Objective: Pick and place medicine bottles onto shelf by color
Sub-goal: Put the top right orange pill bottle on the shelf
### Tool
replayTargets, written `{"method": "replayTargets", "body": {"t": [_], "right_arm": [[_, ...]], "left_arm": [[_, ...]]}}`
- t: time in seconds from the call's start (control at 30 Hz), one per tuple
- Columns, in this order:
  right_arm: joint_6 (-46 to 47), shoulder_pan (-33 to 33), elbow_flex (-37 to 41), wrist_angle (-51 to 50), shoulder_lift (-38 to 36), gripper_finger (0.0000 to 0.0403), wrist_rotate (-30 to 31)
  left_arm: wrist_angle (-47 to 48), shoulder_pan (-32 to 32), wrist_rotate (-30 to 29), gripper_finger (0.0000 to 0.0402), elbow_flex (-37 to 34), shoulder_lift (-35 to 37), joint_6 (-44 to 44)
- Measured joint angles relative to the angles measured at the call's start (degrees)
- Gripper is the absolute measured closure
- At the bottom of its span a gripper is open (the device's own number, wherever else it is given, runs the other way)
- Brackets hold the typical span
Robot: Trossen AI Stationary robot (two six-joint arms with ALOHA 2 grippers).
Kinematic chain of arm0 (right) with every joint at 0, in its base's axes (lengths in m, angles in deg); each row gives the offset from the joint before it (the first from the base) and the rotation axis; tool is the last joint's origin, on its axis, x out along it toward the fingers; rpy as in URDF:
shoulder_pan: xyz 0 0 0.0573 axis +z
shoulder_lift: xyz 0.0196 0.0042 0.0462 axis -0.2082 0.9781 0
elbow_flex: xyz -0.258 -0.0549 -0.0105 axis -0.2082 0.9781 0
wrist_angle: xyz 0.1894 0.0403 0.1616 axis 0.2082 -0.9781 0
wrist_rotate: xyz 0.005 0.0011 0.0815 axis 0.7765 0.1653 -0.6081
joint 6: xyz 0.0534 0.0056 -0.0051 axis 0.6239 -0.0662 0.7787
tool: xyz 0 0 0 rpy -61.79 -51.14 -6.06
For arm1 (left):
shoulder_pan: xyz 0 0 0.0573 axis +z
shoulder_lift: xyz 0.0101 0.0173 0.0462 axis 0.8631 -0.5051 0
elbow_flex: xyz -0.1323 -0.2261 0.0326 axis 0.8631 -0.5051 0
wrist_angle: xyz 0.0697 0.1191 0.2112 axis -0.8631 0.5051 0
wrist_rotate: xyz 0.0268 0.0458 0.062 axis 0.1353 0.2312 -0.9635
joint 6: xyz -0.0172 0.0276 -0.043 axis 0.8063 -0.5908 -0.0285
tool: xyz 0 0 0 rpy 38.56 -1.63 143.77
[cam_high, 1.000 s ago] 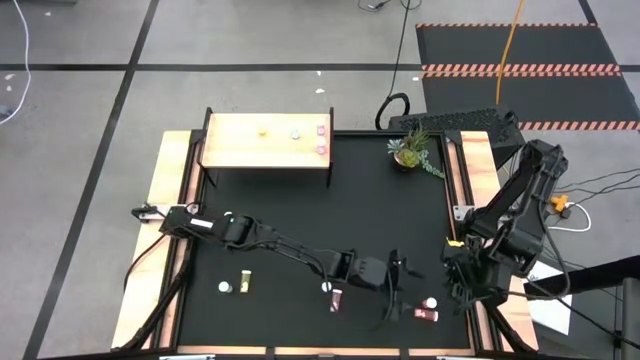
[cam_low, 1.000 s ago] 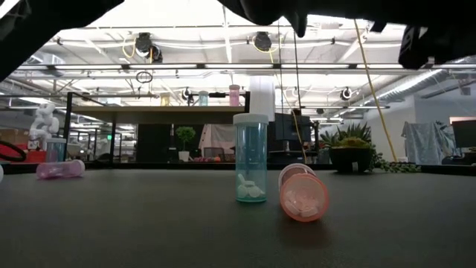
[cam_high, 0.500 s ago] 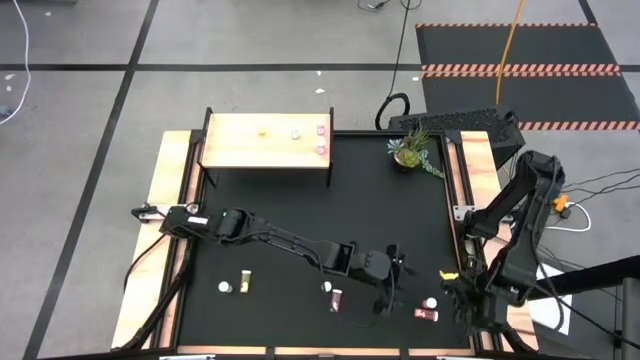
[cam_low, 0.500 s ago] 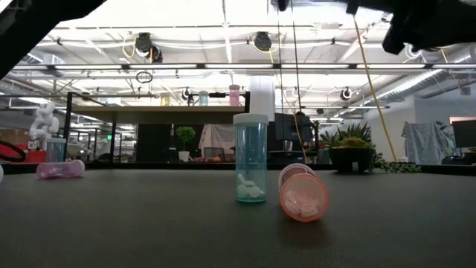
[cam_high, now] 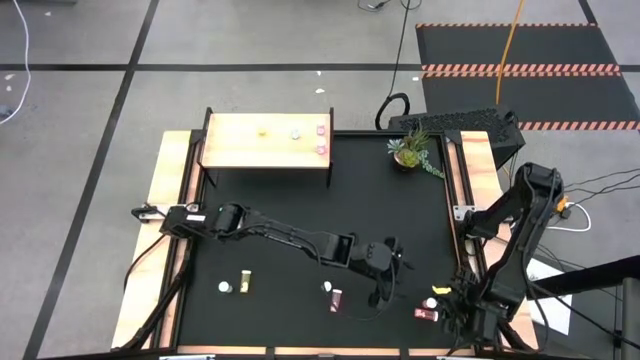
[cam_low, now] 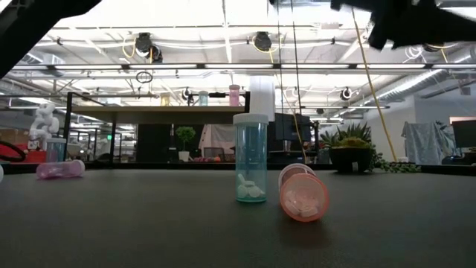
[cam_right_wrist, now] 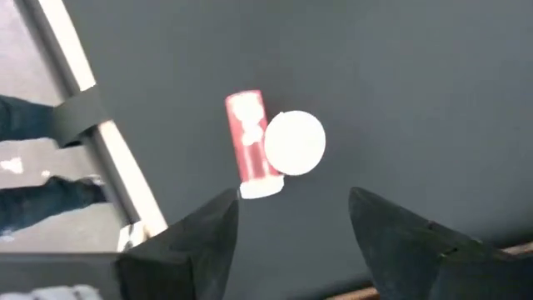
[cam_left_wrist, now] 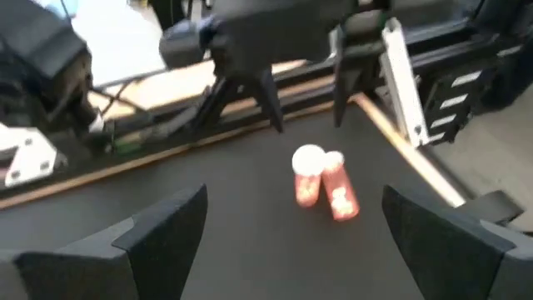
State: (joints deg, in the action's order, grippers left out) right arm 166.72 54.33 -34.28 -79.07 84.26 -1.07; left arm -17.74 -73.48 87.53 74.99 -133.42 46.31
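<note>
Two red bottles stand at the table's near right: one upright with a white cap (cam_high: 430,302), one lying beside it (cam_high: 427,315). My right gripper (cam_high: 455,306) is open just right of them; its wrist view (cam_right_wrist: 291,202) looks down on the lying bottle (cam_right_wrist: 246,146) and the cap (cam_right_wrist: 294,142). My left gripper (cam_high: 388,272) is open left of them and faces the pair (cam_left_wrist: 321,183). The shelf (cam_high: 240,145) at the far left carries a yellow, a teal and two pink bottles.
A teal bottle (cam_low: 251,158) stands beside a lying pink one (cam_low: 303,195) near the table's front middle (cam_high: 333,295). A yellow bottle (cam_high: 243,281) and a white-capped one (cam_high: 224,287) sit at the near left. A potted plant (cam_high: 408,152) stands far right.
My right gripper has gone toward the table's near edge, closing in on the two red bottles. My left gripper has drawn back a little toward the table's left and far side. No bottle has moved.
</note>
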Motion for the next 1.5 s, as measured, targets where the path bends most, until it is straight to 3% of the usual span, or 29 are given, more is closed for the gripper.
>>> {"method": "replayTargets", "body": {"t": [0.47, 1.33, 1.5], "right_arm": [[-3.8, -1.5, 0.0, 0.0, 3.9, 0.0178, 3.7], [-7.4, -4.6, 0.0, 1.3, 3.9, 0.0191, 5.1], [-7.4, -4.2, 0.0, 0.9, 3.9, 0.0197, 5.1]], "left_arm": [[10.3, 2.8, -3.7, 0.0041, 0.0, 4.2, 5.0], [12.8, 4.9, -3.7, 0.0041, -0.1, 8.3, 6.9], [14.8, 4.6, -3.6, 0.0041, 0.0, 8.6, 2.9]]}}
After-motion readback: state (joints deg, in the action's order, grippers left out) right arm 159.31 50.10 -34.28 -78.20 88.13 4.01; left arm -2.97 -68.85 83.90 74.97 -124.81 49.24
